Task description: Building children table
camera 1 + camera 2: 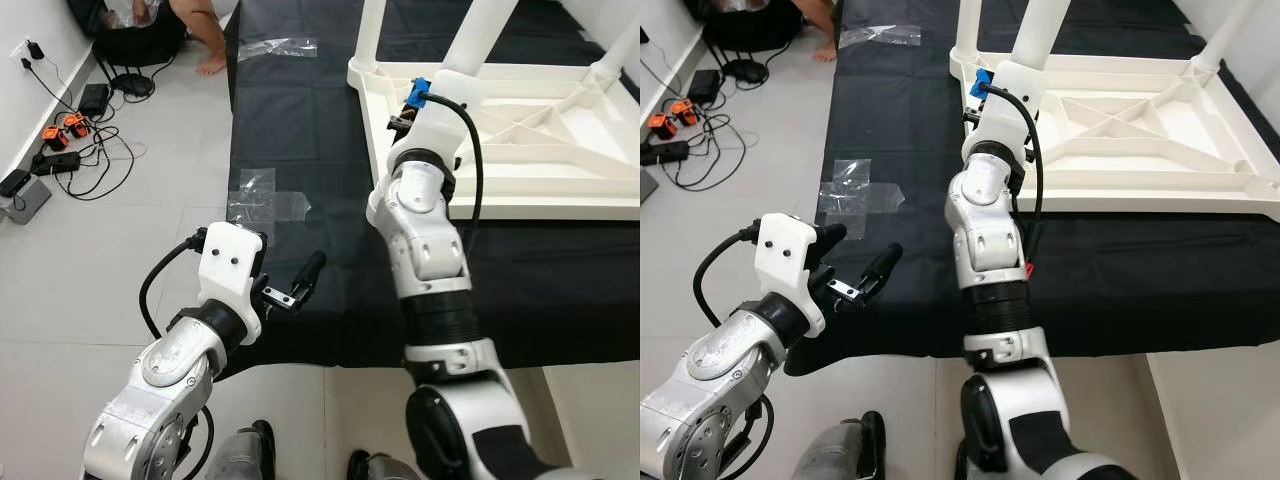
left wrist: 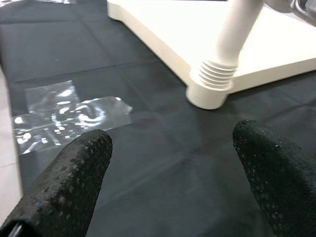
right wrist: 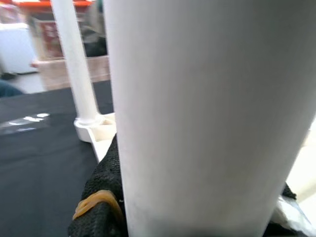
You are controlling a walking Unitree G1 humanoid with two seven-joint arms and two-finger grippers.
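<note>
The white children's table (image 1: pixel 500 205) lies upside down on a black mat (image 1: pixel 300 120), its legs pointing up. My right gripper (image 1: pixel 400 120) is at the table's near-left corner, shut around the white table leg (image 1: pixel 480 35). In the right wrist view that leg (image 3: pixel 207 113) stands between the black fingers (image 3: pixel 103 197). My left gripper (image 1: pixel 300 280) hovers open over the mat's front left part with nothing between its fingers (image 2: pixel 64 182). It faces a leg with a ribbed base (image 2: pixel 212 84) seated in a table corner.
Clear plastic wrap (image 1: pixel 265 195) lies on the mat's left edge, and more (image 1: pixel 280 45) lies farther back. A person (image 1: pixel 200 30) has a bare foot on the tile floor at the far left. Cables and power strips (image 1: pixel 60 140) run along the left wall.
</note>
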